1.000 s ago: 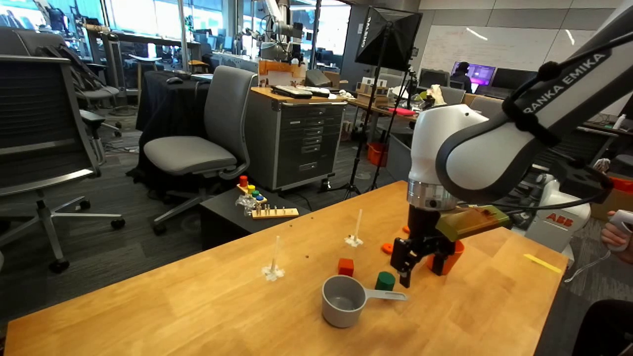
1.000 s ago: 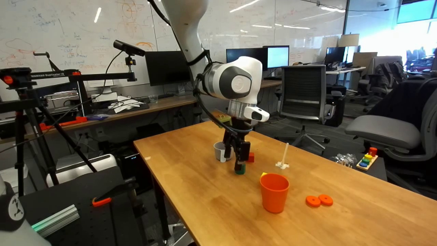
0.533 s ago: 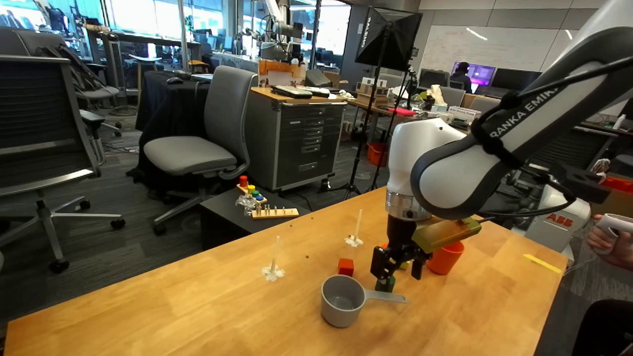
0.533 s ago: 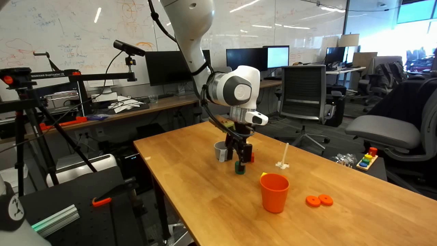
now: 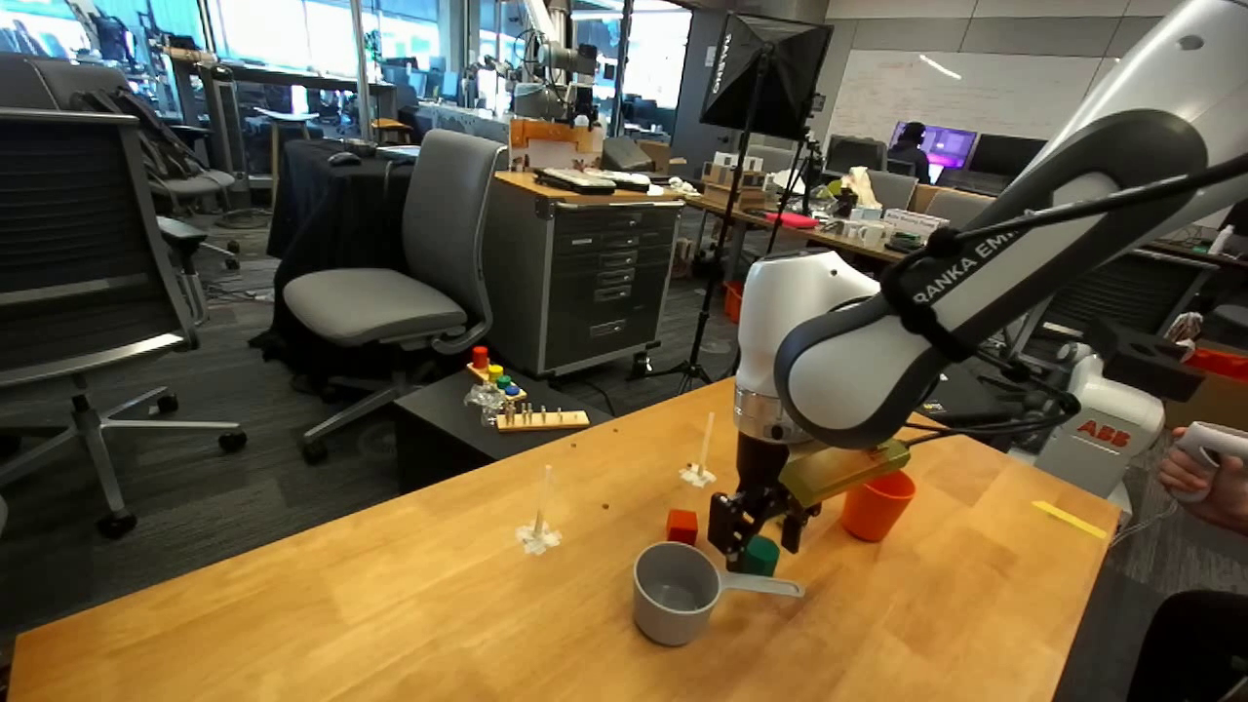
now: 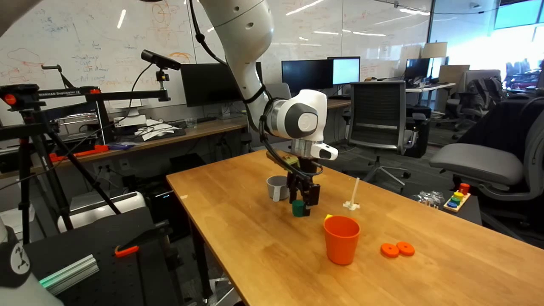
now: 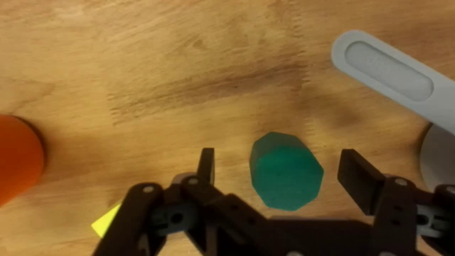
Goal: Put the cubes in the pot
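Observation:
The green block [image 5: 761, 556] stands on the table by the pot's handle; it also shows in an exterior view [image 6: 298, 208]. In the wrist view the green block [image 7: 288, 177] lies between the two open fingers of my gripper [image 7: 279, 160], with a gap on each side. The grey pot [image 5: 673, 609] is beside it, its handle reaching past the block; its visible inside is bare. The red block [image 5: 682, 526] sits behind the pot; my gripper hides it in an exterior view. The yellow block [image 7: 106, 219] is partly covered by a finger and peeks out behind the cup [image 6: 328, 217].
The orange-red cup [image 6: 342, 244] stands near the yellow block, also in the wrist view [image 7: 17, 158]. Two orange discs [image 6: 398, 249] lie flat beyond it. Thin upright pegs [image 5: 544, 502] [image 5: 705, 448] are fixed to the table.
My gripper has moved away from the cup towards the pot and come down over the green block, its fingers now on either side of it. The blocks and pot have not moved.

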Controlling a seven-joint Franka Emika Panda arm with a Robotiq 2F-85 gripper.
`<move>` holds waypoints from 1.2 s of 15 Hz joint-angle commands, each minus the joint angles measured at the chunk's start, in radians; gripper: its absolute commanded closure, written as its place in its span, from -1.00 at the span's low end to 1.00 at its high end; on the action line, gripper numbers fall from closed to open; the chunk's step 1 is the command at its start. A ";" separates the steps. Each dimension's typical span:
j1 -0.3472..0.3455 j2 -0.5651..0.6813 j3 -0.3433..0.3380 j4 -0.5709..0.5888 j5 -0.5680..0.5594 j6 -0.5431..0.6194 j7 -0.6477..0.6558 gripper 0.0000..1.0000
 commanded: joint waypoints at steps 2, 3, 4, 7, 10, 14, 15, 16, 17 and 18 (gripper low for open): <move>0.002 0.027 -0.005 0.054 0.004 -0.025 0.000 0.03; 0.000 0.026 -0.003 0.054 0.006 -0.026 -0.001 0.17; -0.002 0.021 -0.002 0.050 0.008 -0.026 -0.002 0.34; -0.014 -0.011 0.006 0.032 0.020 -0.028 -0.011 0.64; -0.015 -0.053 0.012 0.020 0.027 -0.028 -0.011 0.64; -0.018 -0.101 0.047 0.035 0.045 -0.044 -0.033 0.64; -0.021 -0.108 0.061 0.042 0.053 -0.054 -0.041 0.64; -0.021 -0.114 0.074 0.047 0.059 -0.059 -0.047 0.64; -0.007 -0.117 0.090 0.030 0.068 -0.044 -0.040 0.64; -0.004 -0.119 0.104 0.028 0.079 -0.042 -0.042 0.64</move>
